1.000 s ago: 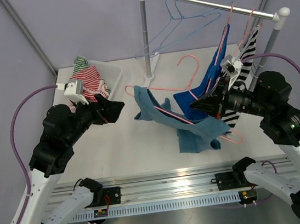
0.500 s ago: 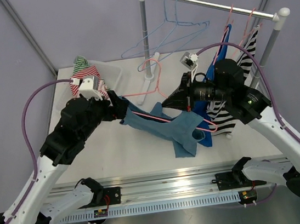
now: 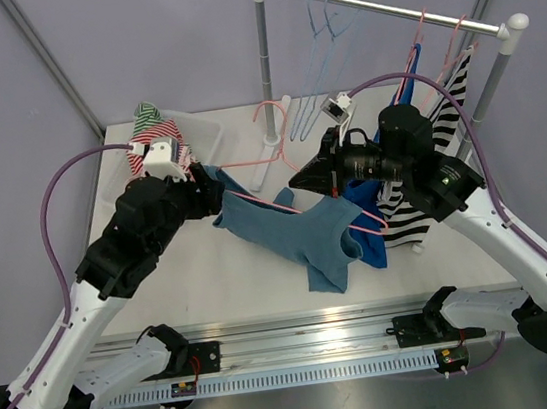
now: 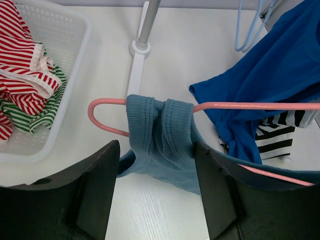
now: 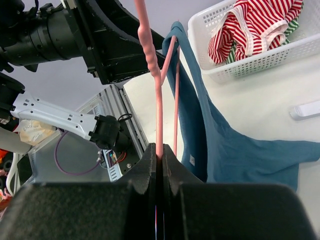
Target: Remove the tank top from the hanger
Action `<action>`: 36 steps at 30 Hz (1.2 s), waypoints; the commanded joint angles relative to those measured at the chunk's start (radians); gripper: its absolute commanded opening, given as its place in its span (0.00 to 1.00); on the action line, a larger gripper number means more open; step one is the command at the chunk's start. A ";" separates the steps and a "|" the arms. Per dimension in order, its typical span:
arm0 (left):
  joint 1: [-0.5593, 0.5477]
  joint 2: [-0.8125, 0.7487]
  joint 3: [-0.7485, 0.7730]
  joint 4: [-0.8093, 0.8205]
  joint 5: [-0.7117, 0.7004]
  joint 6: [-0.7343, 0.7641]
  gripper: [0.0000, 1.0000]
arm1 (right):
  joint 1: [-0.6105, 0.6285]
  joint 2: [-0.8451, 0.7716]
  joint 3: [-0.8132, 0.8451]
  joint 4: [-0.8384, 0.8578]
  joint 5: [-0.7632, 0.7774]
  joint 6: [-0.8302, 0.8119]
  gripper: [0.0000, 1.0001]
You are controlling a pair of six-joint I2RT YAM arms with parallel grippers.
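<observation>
The teal tank top (image 3: 303,233) hangs from a pink hanger (image 3: 271,112) held over the table's middle. My right gripper (image 3: 298,177) is shut on the hanger's wire (image 5: 150,50), and the tank top (image 5: 240,155) drapes below it. My left gripper (image 3: 214,197) is at the hanger's left end. In the left wrist view its jaws (image 4: 156,167) stand open on either side of the bunched shoulder strap (image 4: 160,135), which wraps the pink hanger arm (image 4: 250,105). The fingers (image 4: 95,185) show no grip on the cloth.
A white basket (image 3: 205,131) with red and green striped clothes sits at the back left. A clothes rack (image 3: 266,64) stands behind, with light blue hangers (image 3: 321,27). A blue garment (image 3: 367,238) and a black-and-white striped one (image 3: 411,212) hang at the right.
My right arm has carried the hanger and tank top leftward. My left gripper has reached the strap at the hanger's end and its jaws have narrowed around it.
</observation>
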 commanded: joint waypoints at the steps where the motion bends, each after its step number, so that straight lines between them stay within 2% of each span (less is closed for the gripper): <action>1: -0.003 -0.005 0.007 0.030 -0.023 0.010 0.63 | 0.008 -0.001 0.055 0.068 0.014 -0.016 0.00; 2: -0.003 -0.003 0.009 0.030 -0.014 0.012 0.54 | 0.010 0.000 0.057 0.068 0.014 -0.019 0.00; 3: -0.003 0.004 0.010 0.030 -0.015 0.013 0.49 | 0.010 -0.001 0.058 0.068 0.018 -0.021 0.00; 8: -0.003 0.027 0.012 0.034 -0.010 0.017 0.37 | 0.010 -0.011 0.060 0.071 0.011 -0.024 0.00; 11: -0.003 0.038 0.010 0.033 -0.018 0.015 0.33 | 0.010 -0.012 0.055 0.061 0.014 -0.034 0.00; 15: -0.003 0.044 0.018 0.017 -0.069 0.014 0.20 | 0.010 -0.012 0.035 0.045 0.013 -0.062 0.00; 19: -0.003 0.056 0.035 -0.013 -0.122 0.009 0.00 | 0.010 -0.018 0.012 0.035 0.013 -0.074 0.00; 23: -0.003 0.064 0.049 -0.050 -0.196 0.000 0.00 | 0.010 -0.021 0.000 0.034 -0.004 -0.070 0.00; 31: -0.003 0.055 0.107 -0.211 -0.444 -0.055 0.00 | 0.010 -0.044 -0.032 -0.046 -0.082 -0.133 0.00; 36: -0.001 0.041 0.133 -0.279 -0.503 -0.082 0.00 | 0.010 -0.104 -0.095 -0.054 -0.125 -0.183 0.00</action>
